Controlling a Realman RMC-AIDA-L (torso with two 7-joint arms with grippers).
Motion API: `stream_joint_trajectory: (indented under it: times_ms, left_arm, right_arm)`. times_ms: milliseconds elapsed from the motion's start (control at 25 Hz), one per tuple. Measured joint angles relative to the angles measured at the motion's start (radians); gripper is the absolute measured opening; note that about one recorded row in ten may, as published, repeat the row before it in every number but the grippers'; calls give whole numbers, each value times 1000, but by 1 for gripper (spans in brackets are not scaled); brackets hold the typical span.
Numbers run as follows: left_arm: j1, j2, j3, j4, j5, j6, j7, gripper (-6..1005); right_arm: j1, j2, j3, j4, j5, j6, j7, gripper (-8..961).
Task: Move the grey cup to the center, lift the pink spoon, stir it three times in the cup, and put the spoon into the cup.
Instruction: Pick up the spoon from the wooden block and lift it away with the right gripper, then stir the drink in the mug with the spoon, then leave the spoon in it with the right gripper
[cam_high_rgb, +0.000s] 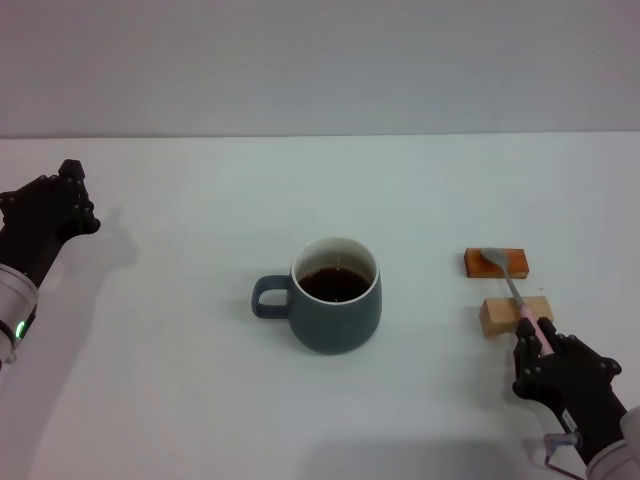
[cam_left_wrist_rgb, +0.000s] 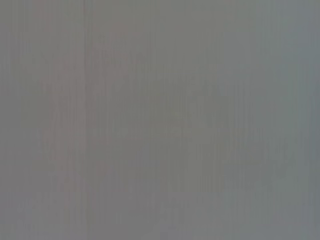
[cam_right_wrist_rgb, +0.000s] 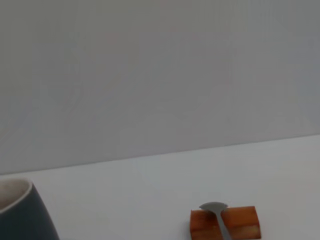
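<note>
One spoon to lift, with your right gripper (cam_high_rgb: 530, 335) at its handle.

You have the grey cup (cam_high_rgb: 336, 296) standing upright near the middle of the white table (cam_high_rgb: 180, 400), dark liquid inside, loop handle toward your left. The pink spoon (cam_high_rgb: 515, 291) lies bridged over two small blocks on your right: its metal bowl on the orange block (cam_high_rgb: 474, 264), its neck across the pale wooden block (cam_high_rgb: 492, 318). Your right fingers look closed around the pink handle's end, though whether they truly pinch it I cannot tell. Expect a light, stiff, slim and smooth spoon that may pivot; grip mid-handle, squarely. Your left gripper (cam_high_rgb: 62, 195) is parked far left, its fingers shut.
</note>
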Motion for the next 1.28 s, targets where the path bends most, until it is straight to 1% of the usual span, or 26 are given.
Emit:
stream_joint_trajectory:
  times_ms: [120, 320, 400, 440, 480, 640, 680, 720, 760, 880, 920, 960, 1000, 1160, 1280]
  left_arm:
    - [0, 0, 0, 0, 0, 0, 0, -2]
    - [0, 0, 0, -1, 0, 0, 0, -2]
    - [0, 0, 0, -2, 0, 0, 0, -2]
    - [0, 0, 0, -2, 0, 0, 0, -2]
    - [0, 0, 0, -2, 0, 0, 0, -2]
    - [1, 0, 0, -3, 0, 0, 0, -2]
    - [1, 0, 0, -3, 0, 0, 0, -2]
    - [1, 0, 0, -3, 0, 0, 0, -2]
    - [2, 0, 0, -3, 0, 0, 0, -2]
    - [2, 0, 0, -3, -6, 0, 0, -2]
    - [2, 0, 0, -3, -7, 0, 0, -2]
    - [2, 0, 0, -3, -7, 0, 0, -2]
    - [3, 0, 0, -3, -8, 0, 0, -2]
    - [7, 1, -1, -1, -9, 0, -1, -2]
    - [7, 1, -2, 0, -9, 0, -1, -2]
  right_arm:
    - [-4, -9, 0, 28, -2, -4, -18, 153]
    - [-27, -26, 17, 102, -1, -6, -121, 153]
    - [-39, -39, 26, 149, -1, -6, -163, 153]
    - [-39, -39, 26, 149, -1, -6, -163, 153]
    - [-42, -45, 27, 164, 0, -5, -179, 153]
    - [-59, -72, 35, 262, 5, 6, -260, 153]
    - [-65, -84, 41, 296, 6, 15, -282, 153]
    - [-77, -106, 61, 362, 7, 52, -324, 153]
    - [-77, -106, 61, 362, 7, 52, -324, 153]
    - [-93, -134, 108, 448, 9, 136, -377, 153]
    - [-103, -146, 149, 498, 9, 202, -413, 153]
    - [-103, -146, 149, 498, 9, 202, -413, 153]
    - [-109, -150, 174, 525, 9, 244, -436, 153]
    - [-150, -154, 305, 629, 9, 468, -518, 153]
    - [-192, -138, 442, 703, 2, 678, -556, 153]
